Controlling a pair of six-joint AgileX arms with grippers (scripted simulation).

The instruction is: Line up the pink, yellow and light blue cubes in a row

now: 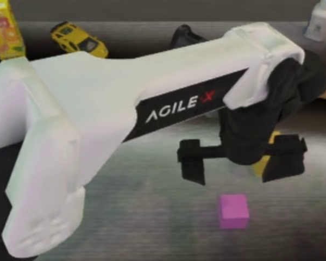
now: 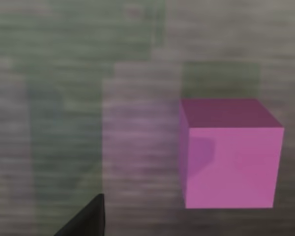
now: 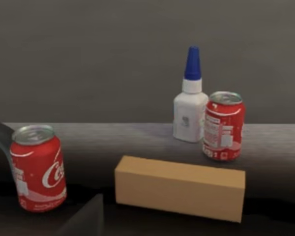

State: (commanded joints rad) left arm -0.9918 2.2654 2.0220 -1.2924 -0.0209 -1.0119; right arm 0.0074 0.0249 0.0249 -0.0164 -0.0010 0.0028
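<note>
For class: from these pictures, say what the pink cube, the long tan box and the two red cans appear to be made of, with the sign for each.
Pink cube: probably matte plastic or painted wood; flat colour, no shine.
Long tan box: looks like cardboard or unfinished wood; dull, plain faces.
Red cans: likely printed metal; silvery tops and a slight gloss.

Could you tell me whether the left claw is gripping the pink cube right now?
No: in the top view the pink cube sits alone on the table, while the left claw is spread open above it.
</note>
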